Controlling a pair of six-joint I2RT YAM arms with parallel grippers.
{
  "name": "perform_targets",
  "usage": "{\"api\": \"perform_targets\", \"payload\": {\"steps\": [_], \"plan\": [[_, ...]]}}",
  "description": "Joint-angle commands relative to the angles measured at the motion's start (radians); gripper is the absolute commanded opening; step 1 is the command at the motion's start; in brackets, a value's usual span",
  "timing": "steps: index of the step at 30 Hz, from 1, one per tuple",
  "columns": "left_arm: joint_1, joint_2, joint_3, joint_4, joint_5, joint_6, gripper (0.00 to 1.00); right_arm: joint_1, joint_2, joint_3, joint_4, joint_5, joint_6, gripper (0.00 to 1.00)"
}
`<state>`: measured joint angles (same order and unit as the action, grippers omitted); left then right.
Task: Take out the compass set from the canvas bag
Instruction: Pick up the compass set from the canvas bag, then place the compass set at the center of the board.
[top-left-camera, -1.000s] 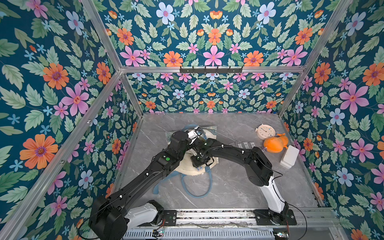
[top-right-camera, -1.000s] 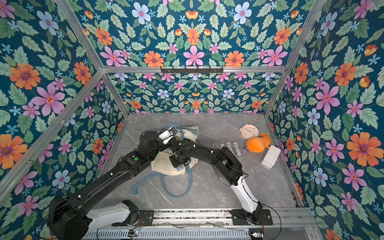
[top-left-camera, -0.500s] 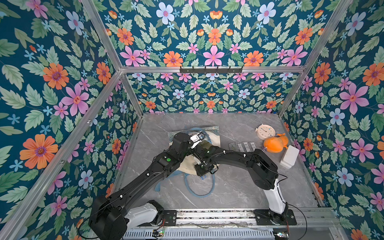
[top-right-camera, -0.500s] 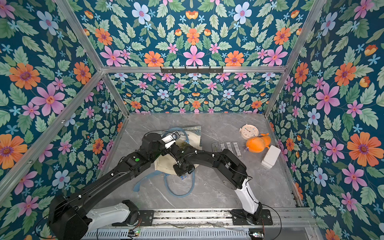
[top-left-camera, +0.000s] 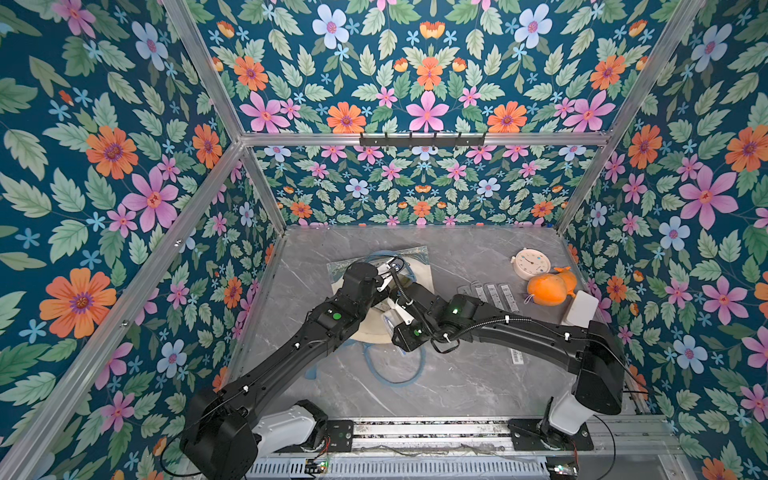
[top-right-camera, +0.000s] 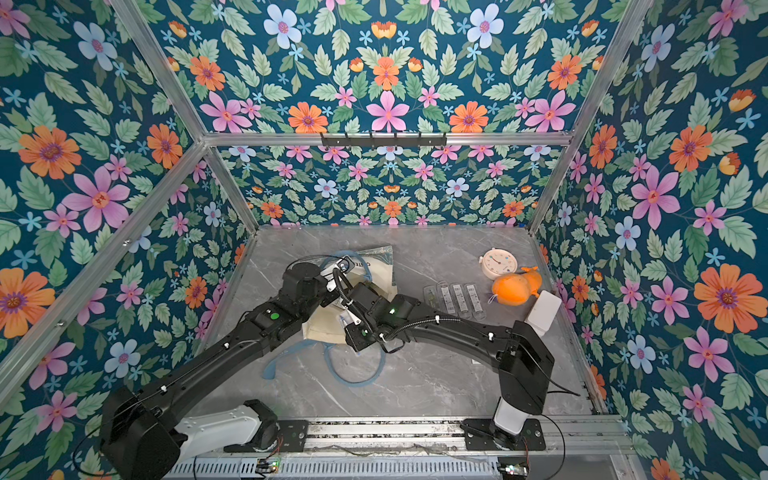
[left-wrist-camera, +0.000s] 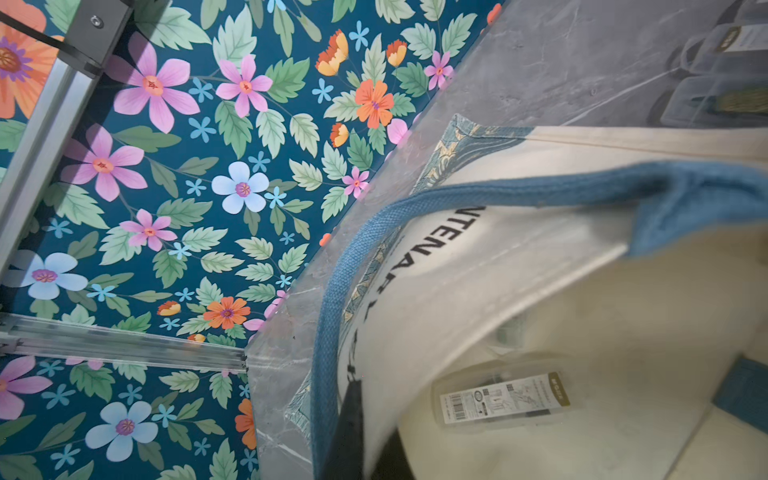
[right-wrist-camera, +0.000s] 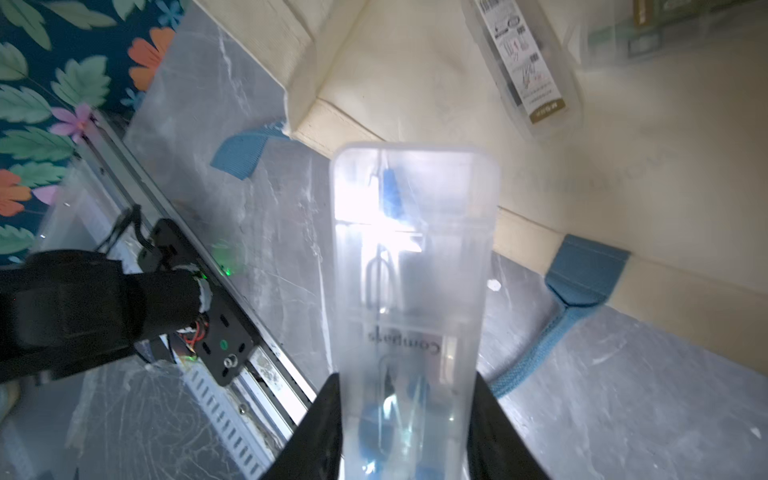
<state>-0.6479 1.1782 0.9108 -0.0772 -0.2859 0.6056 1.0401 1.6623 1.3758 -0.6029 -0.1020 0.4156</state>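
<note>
The cream canvas bag (top-left-camera: 420, 277) lies mid-table with its mouth toward the front, seen in both top views (top-right-camera: 379, 275). My left gripper (left-wrist-camera: 372, 440) is shut on the bag's upper rim beside a blue handle (left-wrist-camera: 478, 195) and holds the mouth up. My right gripper (right-wrist-camera: 405, 378) is shut on a clear compass set (right-wrist-camera: 411, 257), which sticks out over the table just outside the mouth. In a top view this case (top-left-camera: 392, 321) shows at the right gripper (top-left-camera: 397, 328). Another clear case (left-wrist-camera: 503, 395) lies inside the bag.
Several clear cases (top-left-camera: 490, 296) lie in a row right of the bag. Further right stand a round clock (top-left-camera: 531, 264), an orange plush (top-left-camera: 548, 286) and a white box (top-left-camera: 579, 308). A blue handle loop (top-left-camera: 390, 374) trails on the table toward the front rail.
My right gripper has drawn back toward the front, out of the bag's mouth, with the clear case in it. The left gripper still holds the rim and has barely moved.
</note>
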Motion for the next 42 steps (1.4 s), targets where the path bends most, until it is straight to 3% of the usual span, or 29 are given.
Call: {"api": "perform_targets", "payload": {"steps": [1,6,10,19,33,42], "plan": [[0.001,-0.002,0.011,0.011,0.021,-0.012,0.0,0.001,-0.061,-0.026,0.019,-0.004,0.009,0.4],[0.002,0.006,0.016,0.007,0.025,-0.023,0.0,0.005,-0.183,-0.106,-0.023,0.015,0.061,0.4],[0.002,0.017,0.022,-0.003,0.028,-0.043,0.0,-0.008,-0.302,-0.194,-0.119,0.1,0.117,0.4],[0.002,0.02,0.038,-0.034,0.034,-0.076,0.0,-0.286,-0.504,-0.557,-0.193,0.06,0.197,0.39],[0.001,0.037,0.089,-0.102,0.075,-0.124,0.0,-0.435,-0.395,-0.687,-0.06,0.086,0.17,0.42],[0.001,0.032,0.105,-0.122,0.091,-0.127,0.0,-0.454,-0.395,-0.697,-0.067,0.108,0.138,0.55]]}}
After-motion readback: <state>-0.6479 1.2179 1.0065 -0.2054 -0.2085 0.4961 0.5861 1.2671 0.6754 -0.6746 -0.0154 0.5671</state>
